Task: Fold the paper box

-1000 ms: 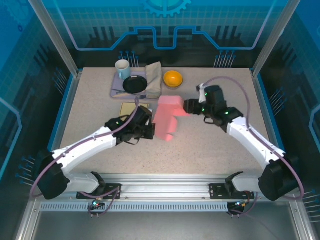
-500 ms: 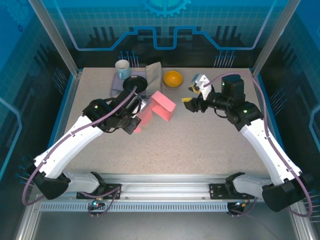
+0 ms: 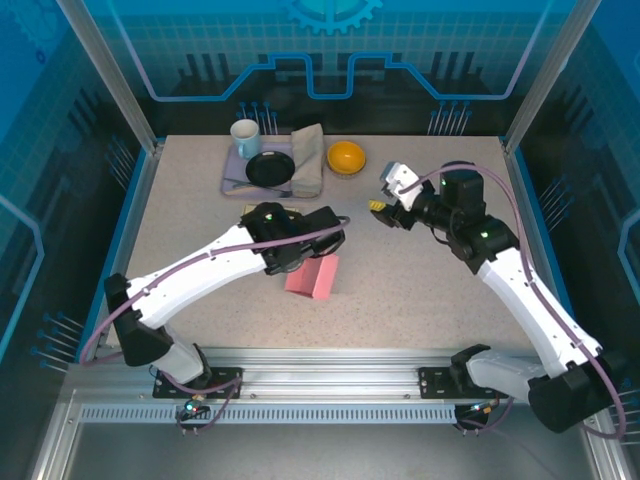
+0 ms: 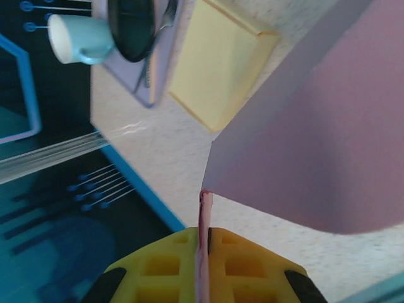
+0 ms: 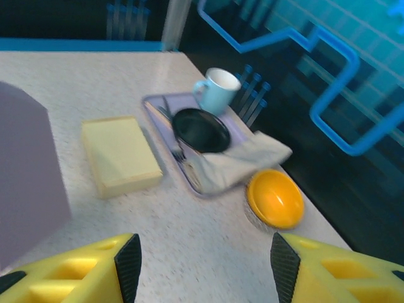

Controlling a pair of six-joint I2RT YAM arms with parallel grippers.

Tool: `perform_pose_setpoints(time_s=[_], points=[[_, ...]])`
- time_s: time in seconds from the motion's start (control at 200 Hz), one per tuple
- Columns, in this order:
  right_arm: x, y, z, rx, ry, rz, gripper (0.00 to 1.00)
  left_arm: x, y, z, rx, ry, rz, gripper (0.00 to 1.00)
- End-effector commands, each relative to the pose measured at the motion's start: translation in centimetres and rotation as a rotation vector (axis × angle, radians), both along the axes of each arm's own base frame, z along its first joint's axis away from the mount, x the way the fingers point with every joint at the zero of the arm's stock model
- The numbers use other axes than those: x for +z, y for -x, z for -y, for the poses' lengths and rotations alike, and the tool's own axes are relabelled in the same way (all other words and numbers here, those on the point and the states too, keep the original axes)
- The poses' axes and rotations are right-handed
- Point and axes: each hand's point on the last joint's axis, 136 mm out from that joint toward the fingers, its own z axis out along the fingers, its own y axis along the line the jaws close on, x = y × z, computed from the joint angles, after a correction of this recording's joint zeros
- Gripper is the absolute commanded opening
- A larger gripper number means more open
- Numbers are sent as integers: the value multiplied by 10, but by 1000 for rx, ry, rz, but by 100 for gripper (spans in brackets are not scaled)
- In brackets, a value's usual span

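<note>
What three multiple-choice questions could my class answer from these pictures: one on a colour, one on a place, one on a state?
1. The bowl is: A orange, B green, C white.
2. The black plate lies: A in the bowl, B on the tray, C under the tray.
3. The left gripper is: A wide open, B shut on the pink paper box, C shut on nothing.

Answers:
1 A: its inside shows orange.
2 B: the tray's rim frames it.
3 B: pink paper is pinched between its fingers.
</note>
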Motion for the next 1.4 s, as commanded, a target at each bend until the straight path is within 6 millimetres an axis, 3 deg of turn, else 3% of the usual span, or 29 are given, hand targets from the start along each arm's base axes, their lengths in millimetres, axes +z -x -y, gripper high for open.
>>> perform_pose_setpoints(time_s=[0.0,0.105,0.325,0.455,0.54,0.64,0.77,0.955,1.125,1.311,1.396], points=[[21,-15,39,-219,-92,63,59,11,-17,-16,-25,-253,98,2],[25,-14,62,-321,-142,66,59,-6,-22,-3,-38,-311,70,5],[34,-12,91,-442,-215,68,59,-44,-27,71,-122,-322,15,6],[33,-12,103,-503,-258,52,60,-63,-35,91,-125,-330,-2,9],[27,-13,110,-542,-280,35,63,-72,-40,98,-115,-336,7,31],[20,-14,118,-580,-291,17,64,-68,-47,109,-90,-291,45,49],[15,-14,124,-606,-312,-5,64,-46,-55,117,-43,-165,94,54],[10,-14,123,-608,-328,-37,64,-8,-51,104,54,200,63,55],[-1,-14,122,-637,-357,-135,63,12,-43,72,196,641,17,62],[-21,-13,102,-598,-351,-293,60,23,-68,9,609,1217,-34,64],[-32,-9,94,-610,-367,-393,59,16,-84,-14,858,1430,-77,67]])
